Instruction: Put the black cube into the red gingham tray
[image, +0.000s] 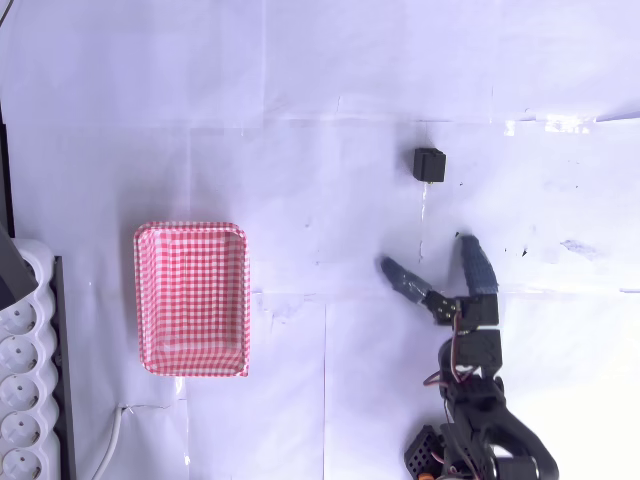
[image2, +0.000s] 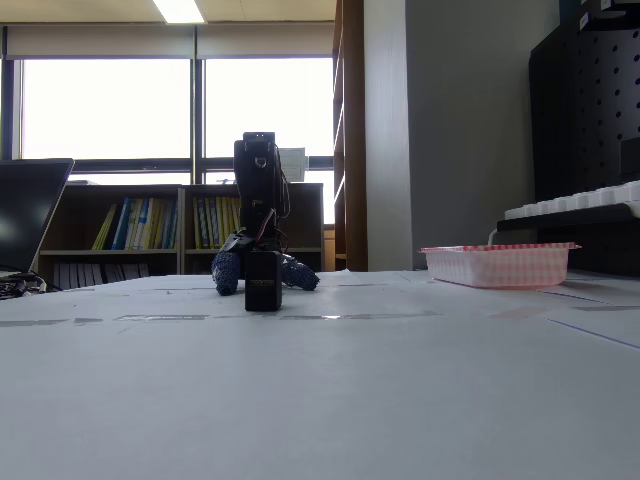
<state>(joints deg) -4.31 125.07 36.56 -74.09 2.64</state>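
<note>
Resting on the white table (image: 300, 100), the small matte black cube (image: 429, 164) sits apart from the gripper (image: 425, 252) — fingers spread wide, holding nothing — while the red-and-white gingham tray (image: 191, 298) lies well left in the overhead view.

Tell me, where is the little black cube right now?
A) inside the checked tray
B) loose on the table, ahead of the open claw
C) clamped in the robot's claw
B: the cube sits alone on the table, beyond the open gripper, and the tray holds nothing.
</note>
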